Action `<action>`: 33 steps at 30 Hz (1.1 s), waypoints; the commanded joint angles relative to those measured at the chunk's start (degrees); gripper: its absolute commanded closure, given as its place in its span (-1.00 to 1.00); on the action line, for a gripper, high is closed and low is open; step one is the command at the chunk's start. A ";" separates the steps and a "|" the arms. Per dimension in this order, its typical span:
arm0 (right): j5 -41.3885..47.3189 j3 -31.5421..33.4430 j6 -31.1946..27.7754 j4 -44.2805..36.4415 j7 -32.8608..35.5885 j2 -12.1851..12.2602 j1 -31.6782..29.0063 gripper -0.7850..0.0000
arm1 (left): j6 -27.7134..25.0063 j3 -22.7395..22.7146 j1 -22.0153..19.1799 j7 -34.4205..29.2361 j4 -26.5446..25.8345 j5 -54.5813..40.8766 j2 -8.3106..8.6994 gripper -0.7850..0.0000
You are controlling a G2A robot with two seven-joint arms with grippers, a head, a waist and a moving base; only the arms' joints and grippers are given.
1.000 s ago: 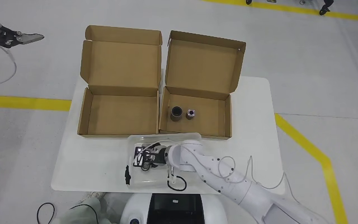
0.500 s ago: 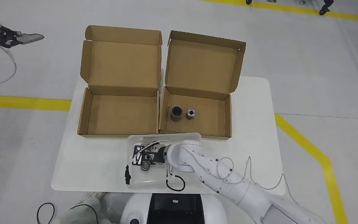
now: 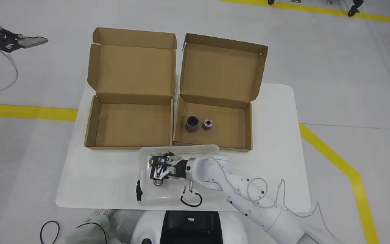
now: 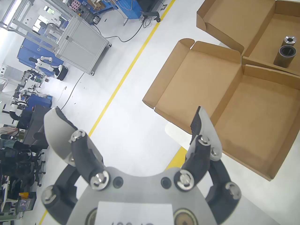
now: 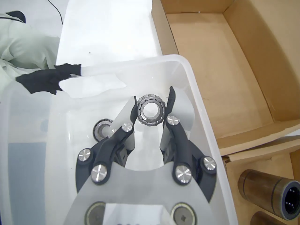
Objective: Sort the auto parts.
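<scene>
The right gripper (image 5: pixel 152 105) is pinching a silver ring-shaped metal roller bearing (image 5: pixel 150 99) inside the clear plastic bin (image 5: pixel 131 60), probably bound for the open brown cardboard box (image 5: pixel 222 71) just ahead of it. The left gripper (image 4: pixel 128 115) is hanging spread wide, empty.

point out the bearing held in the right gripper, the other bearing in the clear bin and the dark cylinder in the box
held bearing (image 5: pixel 150 98): right wrist view, on its upper ring
other bearing (image 5: pixel 100 121): right wrist view, on its upper rim
dark cylinder (image 5: pixel 257 183): right wrist view, on its side wall
</scene>
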 commanded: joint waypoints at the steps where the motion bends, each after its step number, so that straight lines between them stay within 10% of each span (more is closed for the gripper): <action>1: 0.07 0.88 -1.14 -0.52 -3.52 0.45 -0.83 1.00 | 0.00 0.00 0.00 0.00 0.00 0.00 0.00 -1.00; 33: 4.99 11.66 -8.47 -6.69 -30.64 1.52 7.70 1.00 | 0.00 0.00 0.00 0.00 0.00 0.00 0.00 -1.00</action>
